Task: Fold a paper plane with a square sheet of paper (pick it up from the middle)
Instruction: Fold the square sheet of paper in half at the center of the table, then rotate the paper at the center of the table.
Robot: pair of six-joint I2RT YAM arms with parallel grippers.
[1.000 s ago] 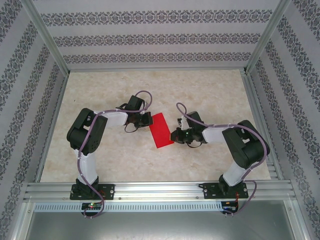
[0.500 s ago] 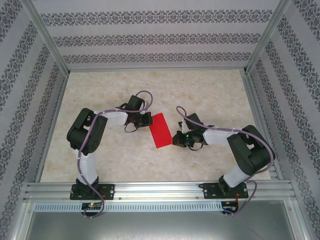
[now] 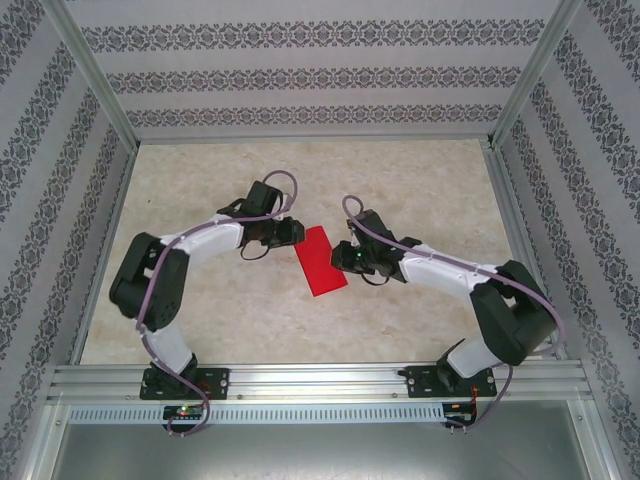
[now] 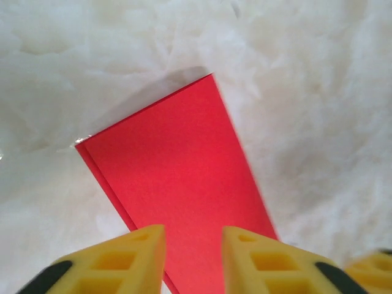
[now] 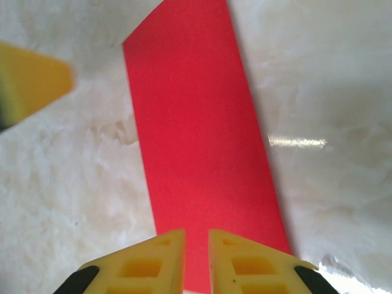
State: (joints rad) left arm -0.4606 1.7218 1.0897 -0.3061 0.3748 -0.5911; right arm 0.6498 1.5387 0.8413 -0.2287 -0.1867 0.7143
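The left arm [image 3: 205, 238] and the right arm [image 3: 450, 272] are built alike: smooth white link shells between bulky black joint housings, each on a black base plate [image 3: 185, 381]. A purplish-grey cable [image 3: 285, 186] runs along each arm in loose loops. A small green light [image 3: 358, 256] glows by the right wrist. The fingers [image 4: 116, 263] are yellow plastic with rectangular cut-outs and black inserts at the outer edges
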